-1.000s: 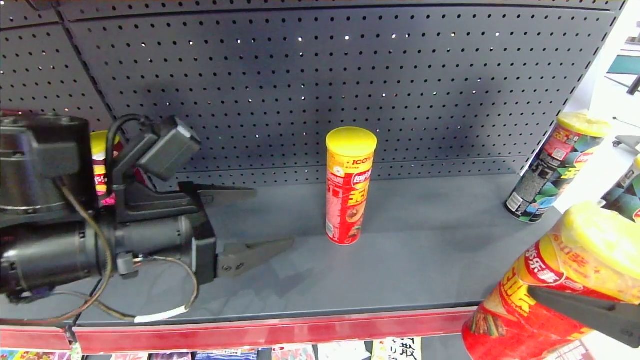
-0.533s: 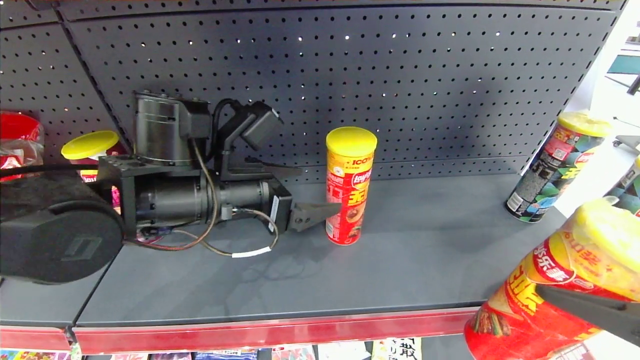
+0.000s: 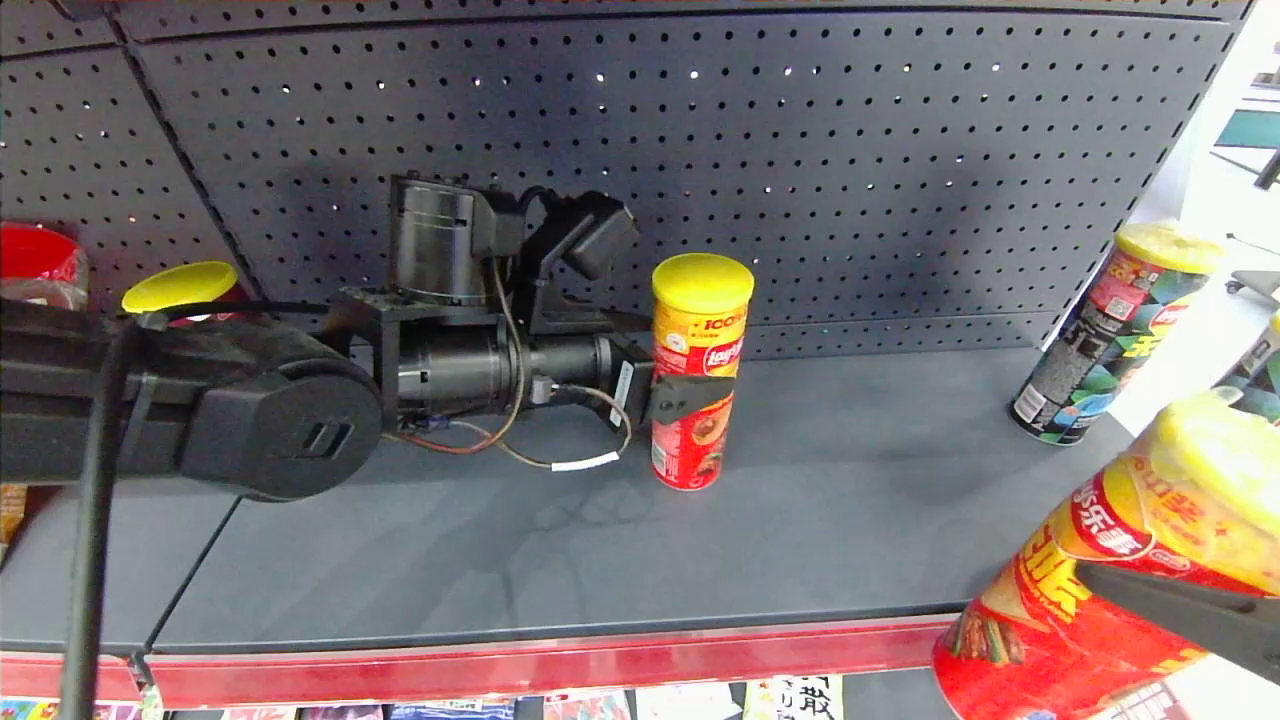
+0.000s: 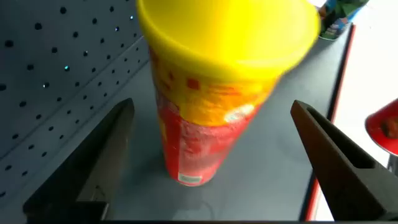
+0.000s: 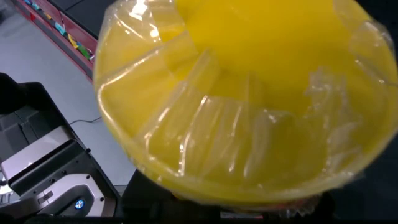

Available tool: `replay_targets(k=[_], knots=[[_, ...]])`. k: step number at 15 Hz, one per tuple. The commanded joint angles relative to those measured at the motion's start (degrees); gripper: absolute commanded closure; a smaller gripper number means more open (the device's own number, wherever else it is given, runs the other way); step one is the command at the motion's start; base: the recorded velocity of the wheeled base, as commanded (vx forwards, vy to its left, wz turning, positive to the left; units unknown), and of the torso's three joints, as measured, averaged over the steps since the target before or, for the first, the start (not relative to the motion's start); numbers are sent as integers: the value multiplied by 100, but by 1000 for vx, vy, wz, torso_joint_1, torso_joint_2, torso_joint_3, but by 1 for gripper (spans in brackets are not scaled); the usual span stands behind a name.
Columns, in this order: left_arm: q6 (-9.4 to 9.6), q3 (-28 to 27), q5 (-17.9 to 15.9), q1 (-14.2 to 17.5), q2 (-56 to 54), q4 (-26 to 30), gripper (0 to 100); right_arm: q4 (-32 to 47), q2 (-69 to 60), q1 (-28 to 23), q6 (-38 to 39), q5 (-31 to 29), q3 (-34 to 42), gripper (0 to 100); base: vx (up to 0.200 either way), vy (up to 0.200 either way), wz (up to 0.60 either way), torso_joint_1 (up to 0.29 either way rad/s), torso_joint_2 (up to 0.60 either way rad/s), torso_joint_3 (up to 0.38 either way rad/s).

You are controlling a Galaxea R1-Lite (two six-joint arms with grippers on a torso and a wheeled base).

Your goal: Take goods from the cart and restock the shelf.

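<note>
Head view as guide: close wide-open left end effector (image 3: 716,360) evenly around upright can (image 3: 700,320) at middle of shelf (image 3: 850,520), without tipping it; hold second can (image 3: 1110,540), gripped in right end effector (image 3: 1175,605), off shelf's front corner.

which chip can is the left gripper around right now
The red can standing alone mid-shelf: the left gripper's open fingers flank it. The dark can stands far right; the wrapped can is in the right gripper.
</note>
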Motion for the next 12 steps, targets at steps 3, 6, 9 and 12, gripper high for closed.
replay_targets(k=[3, 6, 9, 12], knots=[[0, -262, 197, -130, 248, -14, 0, -2, -1, -2, -1, 3, 2, 100, 0, 0, 0, 0, 0, 0], [-44, -421, 214, -236, 292, -14, 0, -2, 16, -2, -1, 3, 2, 100, 0, 0, 0, 0, 0, 0], [-123, -605, 355, -244, 495, -190, 0, -2, 8, -2, 7, 3, -7, 100, 0, 0, 0, 0, 0, 0], [-141, -579, 469, -271, 653, -462, 0, -2, -1, -10, 7, 3, -16, 100, 0, 0, 0, 0, 0, 0]])
